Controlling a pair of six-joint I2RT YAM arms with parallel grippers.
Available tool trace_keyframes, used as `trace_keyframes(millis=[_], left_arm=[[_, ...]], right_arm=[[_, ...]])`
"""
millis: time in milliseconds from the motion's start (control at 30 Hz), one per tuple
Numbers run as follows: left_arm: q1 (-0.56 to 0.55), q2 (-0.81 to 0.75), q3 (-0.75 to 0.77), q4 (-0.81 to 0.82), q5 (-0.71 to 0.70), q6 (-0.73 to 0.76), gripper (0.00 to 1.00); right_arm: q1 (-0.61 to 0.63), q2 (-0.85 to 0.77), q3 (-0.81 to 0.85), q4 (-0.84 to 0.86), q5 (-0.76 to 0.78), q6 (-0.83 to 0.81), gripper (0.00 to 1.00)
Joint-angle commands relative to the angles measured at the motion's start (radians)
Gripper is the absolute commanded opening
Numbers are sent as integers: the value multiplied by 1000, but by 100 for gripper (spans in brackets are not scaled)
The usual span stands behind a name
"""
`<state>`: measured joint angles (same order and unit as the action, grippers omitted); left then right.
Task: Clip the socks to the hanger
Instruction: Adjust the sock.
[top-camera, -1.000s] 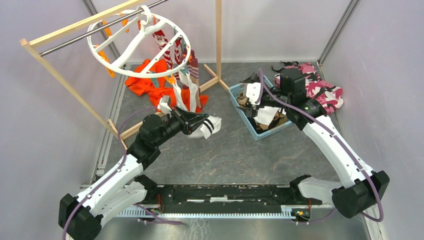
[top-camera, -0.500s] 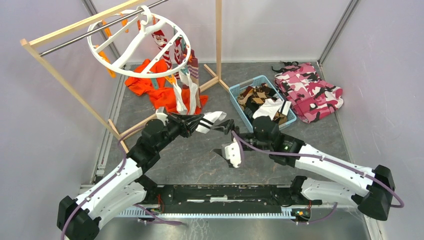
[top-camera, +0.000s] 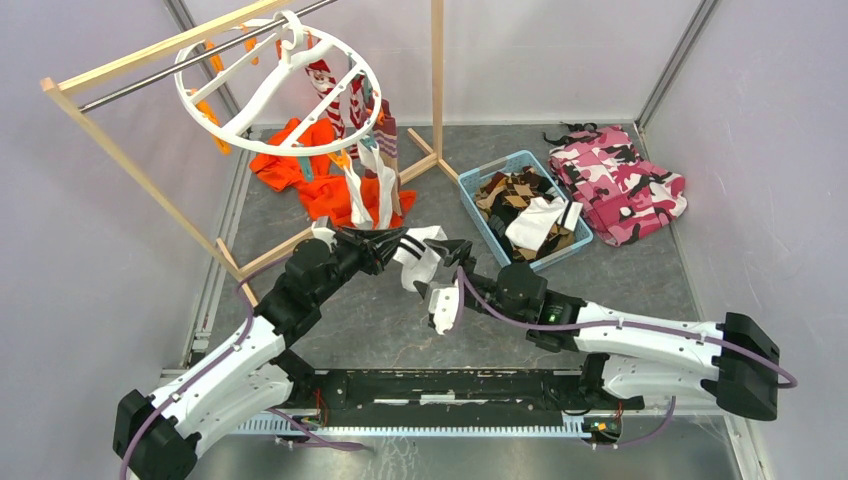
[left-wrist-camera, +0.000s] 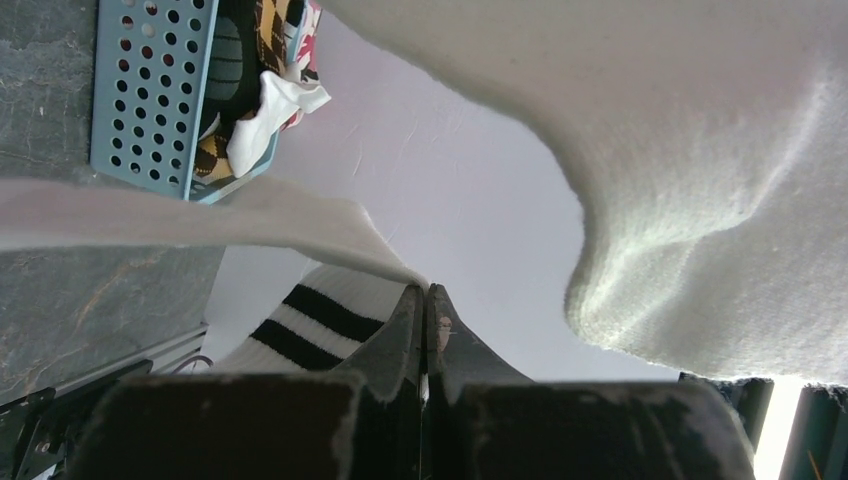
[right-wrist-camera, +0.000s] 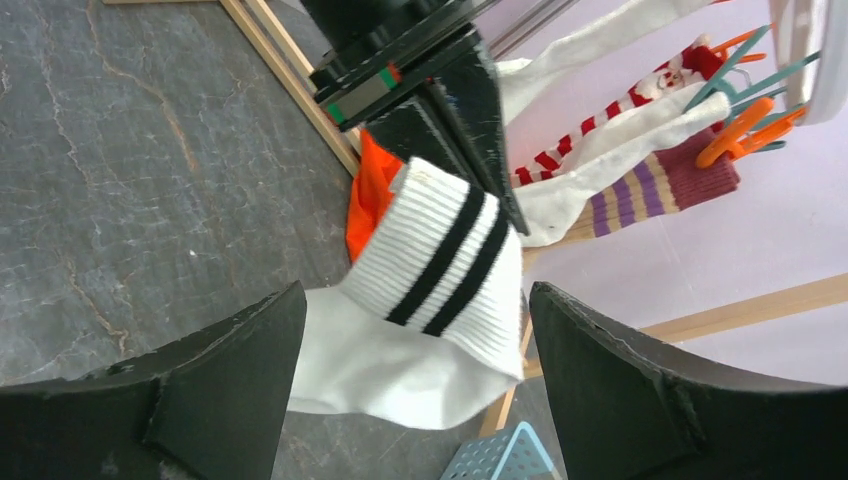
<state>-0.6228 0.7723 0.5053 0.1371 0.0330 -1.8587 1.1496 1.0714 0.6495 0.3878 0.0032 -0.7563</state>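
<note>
Striped sock (top-camera: 418, 255) hanging below hanger (top-camera: 262, 108), left gripper (left-wrist-camera: 425, 300) clamping it; right gripper (right-wrist-camera: 415, 305) straddling sock, jaws apart. Risk: right closing crooked, yanking sock from left.

Bright, even light casts soft shadows. In the left wrist view the near sock (left-wrist-camera: 700, 150) looks blurred, with glare at bottom right.

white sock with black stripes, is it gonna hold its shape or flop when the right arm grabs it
Probably floppy: the white sock droops and folds below where the left fingers pinch it. Likely light, since that small pinch seems to carry it. Its ribbed knit looks grippy rather than slick, so the open right fingers should hold it once closed.
</note>
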Motion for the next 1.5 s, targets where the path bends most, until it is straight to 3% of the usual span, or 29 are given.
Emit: trace_keyframes(millis=[0, 567, 667, 933, 1100, 1233, 1367, 1467], left_arm=[[-9, -1, 9, 50, -19, -48, 2], [-20, -22, -8, 68, -30, -55, 2], [-22, -30, -13, 68, -30, -55, 2], [-22, -43, -42, 68, -56, -69, 2], [-22, -42, -54, 68, -60, -73, 2], [-22, -44, -56, 67, -69, -78, 2], [-22, -37, -39, 59, -82, -76, 2], [-22, -25, -29, 59, -78, -71, 2]], right_arm=[[32, 31, -15, 109, 100, 40, 88], [70, 244, 71, 286, 336, 128, 82], [70, 256, 87, 298, 364, 128, 69], [68, 223, 110, 246, 344, 162, 23], [64, 176, 114, 181, 260, 207, 13], [45, 150, 169, 30, 131, 293, 19], [47, 152, 180, -6, 104, 374, 63], [49, 180, 188, -5, 126, 424, 66]])
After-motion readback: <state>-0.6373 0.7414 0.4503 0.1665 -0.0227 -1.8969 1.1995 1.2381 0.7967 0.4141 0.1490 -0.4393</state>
